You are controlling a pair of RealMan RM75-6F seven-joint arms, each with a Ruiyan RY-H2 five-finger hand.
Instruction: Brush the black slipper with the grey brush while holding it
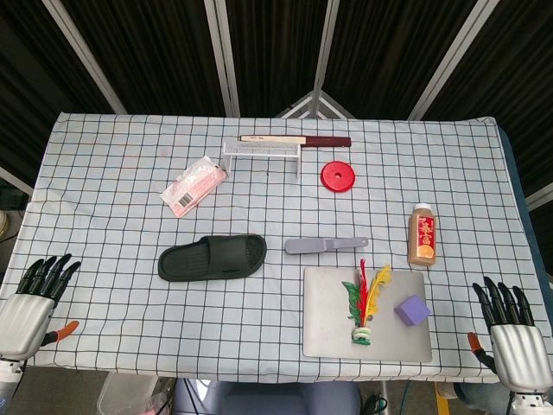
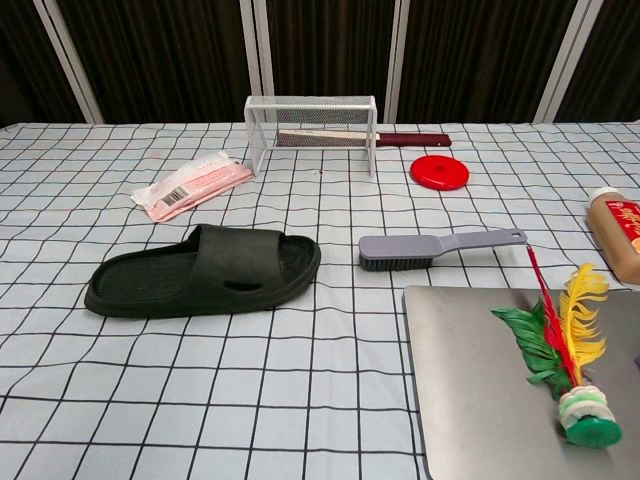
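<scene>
**Desk:** Hands first: your left hand (image 1: 39, 290) sits at the near left corner of the checked table (image 1: 104, 181), fingers spread and holding nothing. Your right hand (image 1: 510, 324) mirrors it at the near right corner, fingers likewise apart and empty. Neither shows in the chest view.

**Operator's aide:** And the task's things?

**Desk:** The black slipper (image 1: 212, 257) lies sole down left of centre, long axis across the table, toe end toward the middle. The grey brush (image 1: 326, 245) lies just beside that toe end, apart from it, bristles down, handle pointing toward your right. Nothing is touched yet, so you appear to be at the very start.

**Operator's aide:** How should you take the step?

**Desk:** Likely best: send your left hand to the slipper's heel end and your right to the brush handle, since each lies on that side. Close around the thin handle well back from the bristles; the bristles hold it up off the cloth, so your fingers can go under it. Grip the slipper across its strap, where there is something to close on.

**Operator's aide:** Hazards?

**Desk:** The metal tray (image 1: 327, 294) with its feathered shuttlecock (image 1: 366, 304) and purple block (image 1: 412, 309) sits just near of the brush, and the juice bottle (image 1: 422, 235) lies to its right. Come in above them, or you risk a knock.
</scene>
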